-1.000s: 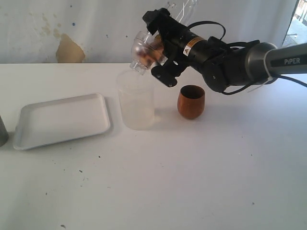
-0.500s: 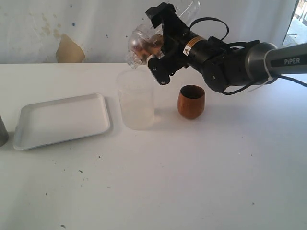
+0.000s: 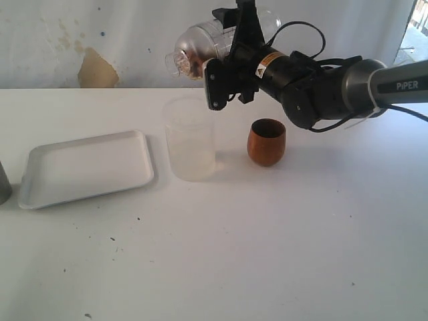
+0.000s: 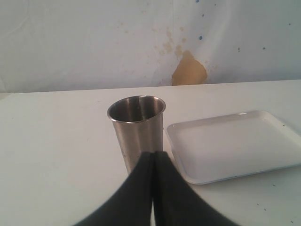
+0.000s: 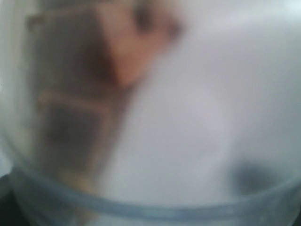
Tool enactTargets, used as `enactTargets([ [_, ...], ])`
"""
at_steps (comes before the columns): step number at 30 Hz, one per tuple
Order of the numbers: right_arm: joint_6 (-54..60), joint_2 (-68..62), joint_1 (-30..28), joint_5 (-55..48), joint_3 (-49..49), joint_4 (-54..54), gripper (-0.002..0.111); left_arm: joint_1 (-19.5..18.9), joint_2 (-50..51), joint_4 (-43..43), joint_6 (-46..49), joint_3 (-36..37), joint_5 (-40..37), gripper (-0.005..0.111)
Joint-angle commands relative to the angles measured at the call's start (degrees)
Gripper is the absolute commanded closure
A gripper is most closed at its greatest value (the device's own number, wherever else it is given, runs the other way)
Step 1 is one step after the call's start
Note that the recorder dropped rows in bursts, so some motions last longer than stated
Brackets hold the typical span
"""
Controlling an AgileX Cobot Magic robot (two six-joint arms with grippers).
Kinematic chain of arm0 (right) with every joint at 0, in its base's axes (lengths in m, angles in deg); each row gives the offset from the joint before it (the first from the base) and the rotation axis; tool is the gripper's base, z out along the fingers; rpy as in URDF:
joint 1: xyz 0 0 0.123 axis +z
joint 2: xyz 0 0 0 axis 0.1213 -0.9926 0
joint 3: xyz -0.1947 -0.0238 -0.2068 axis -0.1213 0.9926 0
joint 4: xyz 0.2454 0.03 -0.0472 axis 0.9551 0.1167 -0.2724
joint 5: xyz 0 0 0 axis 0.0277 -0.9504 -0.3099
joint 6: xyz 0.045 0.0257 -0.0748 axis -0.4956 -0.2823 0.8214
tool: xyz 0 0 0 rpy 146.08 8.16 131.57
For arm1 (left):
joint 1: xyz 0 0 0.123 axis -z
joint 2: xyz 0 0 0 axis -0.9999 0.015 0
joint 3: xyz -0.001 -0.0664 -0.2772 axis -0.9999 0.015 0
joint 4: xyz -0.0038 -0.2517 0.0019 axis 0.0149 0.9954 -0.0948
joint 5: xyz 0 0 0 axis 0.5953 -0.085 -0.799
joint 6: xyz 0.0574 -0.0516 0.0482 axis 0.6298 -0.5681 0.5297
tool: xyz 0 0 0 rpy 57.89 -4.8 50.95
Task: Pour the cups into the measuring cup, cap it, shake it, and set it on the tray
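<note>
My right gripper (image 3: 227,51) is shut on the clear plastic measuring cup (image 3: 195,41), which lies almost level on its side above and just behind a frosted translucent cup (image 3: 190,144). Its narrow end points left, and no printed marks can be made out. In the right wrist view the blurred clear wall of the measuring cup (image 5: 188,117) fills the picture and hides the jaws. The brown wooden cup (image 3: 266,142) stands upright under the right arm. My left gripper (image 4: 153,156) is shut and empty, just in front of the steel tumbler (image 4: 136,125), which shows at the far left edge (image 3: 3,184). The white tray (image 3: 87,167) lies beside the tumbler, nothing on it.
The frosted cup stands between the tray and the wooden cup, mouth up. A white wall with a brown patch (image 3: 97,68) rises behind the table's back edge. The right arm's black forearm (image 3: 334,87) reaches in over the table from the right.
My right gripper has turned the measuring cup up from a downward tilt over the frosted cup's rim to nearly level. Nothing else has moved.
</note>
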Motion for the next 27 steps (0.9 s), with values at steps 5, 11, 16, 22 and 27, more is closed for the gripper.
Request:
enactTargets([
  [5,-0.89,0.51,-0.04,1.82,-0.59,0.39,0.108,0.26,-0.25,-0.11,0.14,0.27,0.58,0.107],
  [11,-0.89,0.41,-0.04,-0.44,-0.59,0.39,0.108,0.26,-0.25,-0.11,0.14,0.27,0.58,0.107],
  [16,-2.57,0.41,-0.04,-0.57,-0.59,0.39,0.108,0.26,-0.25,-0.11,0.14,0.27,0.58,0.107],
  [22,-27.81,0.41,-0.04,2.71,-0.59,2.33,0.108,0.26,-0.25,-0.11,0.14,0.27,0.58,0.107],
  [27,-41.51,0.41,0.08,5.19,-0.59,2.14,0.108,0.26,-0.25,-0.11,0.14,0.27,0.58,0.107],
])
